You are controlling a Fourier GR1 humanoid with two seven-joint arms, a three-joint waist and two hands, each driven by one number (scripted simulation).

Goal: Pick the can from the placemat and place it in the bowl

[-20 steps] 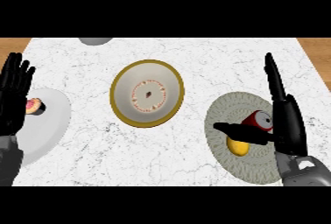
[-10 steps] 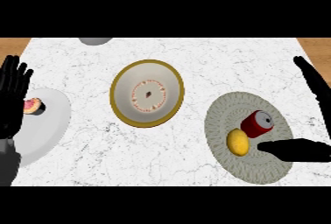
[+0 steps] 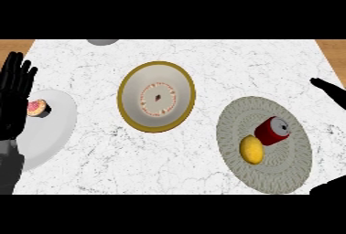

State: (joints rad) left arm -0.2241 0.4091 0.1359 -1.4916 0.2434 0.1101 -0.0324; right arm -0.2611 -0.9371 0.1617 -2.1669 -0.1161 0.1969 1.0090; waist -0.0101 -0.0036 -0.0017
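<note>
A red can stands upright on the round grey placemat at the right, with a yellow lemon touching its lower left. The gold-rimmed bowl stands at the middle, to the left of the placemat. My right hand shows only at the right edge: one straight finger above the placemat's right side and a dark tip at the lower right corner. It is open and apart from the can. My left hand rests open, fingers up, at the left edge.
A white plate at the left carries a small pink-topped pastry, partly behind my left hand. A grey round object peeks in at the counter's far edge. Wooden strips show at both top corners.
My right hand has drawn back to the right, off the placemat and mostly out of view, so the can and the lemon now show whole. The left hand has not moved.
</note>
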